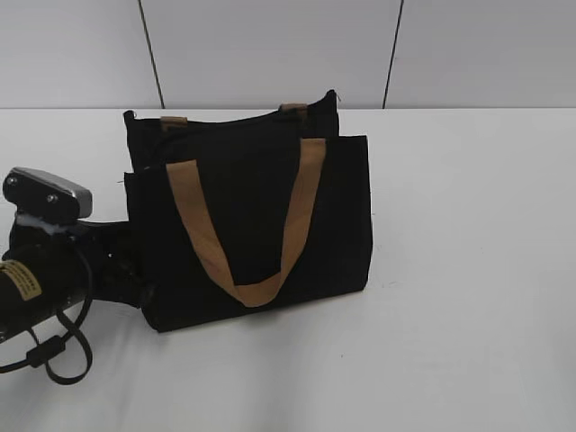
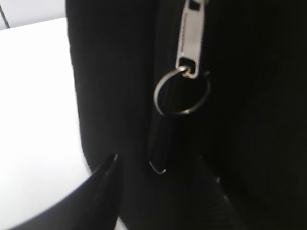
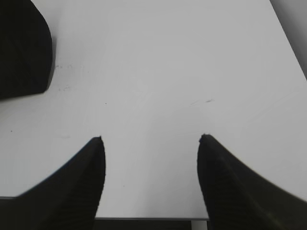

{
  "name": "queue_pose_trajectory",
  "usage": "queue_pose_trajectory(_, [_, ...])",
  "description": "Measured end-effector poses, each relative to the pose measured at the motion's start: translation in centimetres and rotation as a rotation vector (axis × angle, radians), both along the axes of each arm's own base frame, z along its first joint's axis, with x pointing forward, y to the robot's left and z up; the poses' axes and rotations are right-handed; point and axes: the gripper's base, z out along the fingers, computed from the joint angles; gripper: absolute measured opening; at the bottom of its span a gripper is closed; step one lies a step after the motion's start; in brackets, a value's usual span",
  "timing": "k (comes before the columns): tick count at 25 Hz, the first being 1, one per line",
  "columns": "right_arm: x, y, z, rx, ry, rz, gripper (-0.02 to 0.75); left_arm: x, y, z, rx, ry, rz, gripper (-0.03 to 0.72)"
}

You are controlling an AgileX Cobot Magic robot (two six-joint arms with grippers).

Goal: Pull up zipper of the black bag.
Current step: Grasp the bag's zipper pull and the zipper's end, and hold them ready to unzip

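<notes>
labels: one yellow sticker (image 1: pixel 20 281) on the left arm (image 1: pixel 36 270), exterior view | print on sticker: dark, too small to read | bag (image 1: pixel 252 225): no readable text | zipper pull (image 2: pixel 191 38): no readable marking | tabletop (image 3: pixel 158 72): no readable text

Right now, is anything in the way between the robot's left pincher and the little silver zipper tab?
Nothing visible. In the left wrist view the left gripper is open just below the zipper pull and its ring, with only the black bag fabric behind them. The right gripper is open over bare table.
</notes>
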Motion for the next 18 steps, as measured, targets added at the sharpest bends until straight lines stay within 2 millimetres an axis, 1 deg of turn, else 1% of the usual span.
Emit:
queue_pose_trajectory(9, [0.0, 0.0, 0.0, 0.0, 0.0, 0.0, 0.471, 1.6, -0.6, -1.0, -0.013, -0.02, -0.007, 0.358])
queue_pose_trajectory(11, [0.0, 0.0, 0.0, 0.0, 0.0, 0.0, 0.471, 1.7, -0.6, -1.0, -0.017, -0.026, -0.004, 0.333])
queue_pose_trajectory(13, [0.0, 0.0, 0.0, 0.0, 0.0, 0.0, 0.471, 1.8, -0.6, -1.0, -0.018, -0.028, -0.002, 0.273])
queue_pose_trajectory(17, [0.0, 0.0, 0.0, 0.0, 0.0, 0.0, 0.471, 1.7, -0.6, -1.1, -0.018, -0.026, -0.002, 0.046])
queue_pose_trajectory(18, [0.0, 0.0, 0.0, 0.0, 0.0, 0.0, 0.471, 1.7, -0.6, -1.1, -0.018, -0.026, -0.001, 0.025])
